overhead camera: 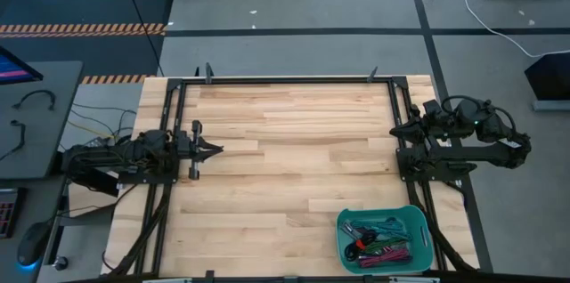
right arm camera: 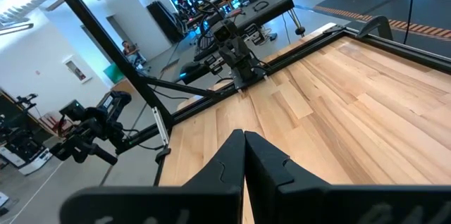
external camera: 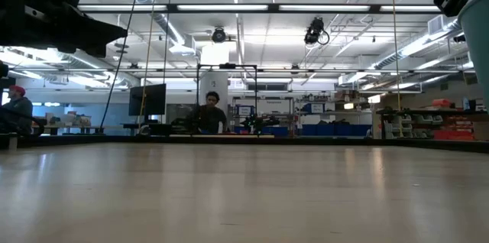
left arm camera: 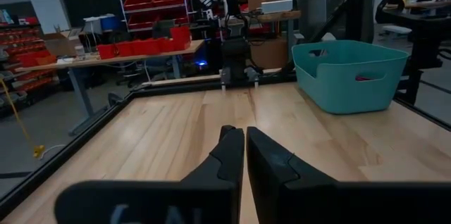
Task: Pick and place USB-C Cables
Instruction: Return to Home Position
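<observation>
The USB-C cables (overhead camera: 381, 240) lie as a heap of short coloured bundles, magenta, red, teal and grey among them, inside a teal basket (overhead camera: 419, 221) at the table's near right corner. The left wrist view shows that basket (left arm camera: 349, 76) from the side, with a bit of red in its handle slot. My left gripper (overhead camera: 216, 150) hovers shut over the table's left side, pointing level toward the right edge. My right gripper (overhead camera: 394, 130) is shut too and hangs higher at the right side, pointing toward the left edge. Both grippers (left arm camera: 244, 139) (right arm camera: 244, 143) have nothing between their fingers.
A black rail frame (overhead camera: 294, 79) runs around the wooden tabletop (overhead camera: 294, 141). A grey side table (overhead camera: 36, 114) with thin black wires stands off the left edge. A long white cord (overhead camera: 481, 16) lies on the floor beyond. People (external camera: 210, 113) sit far off in the room.
</observation>
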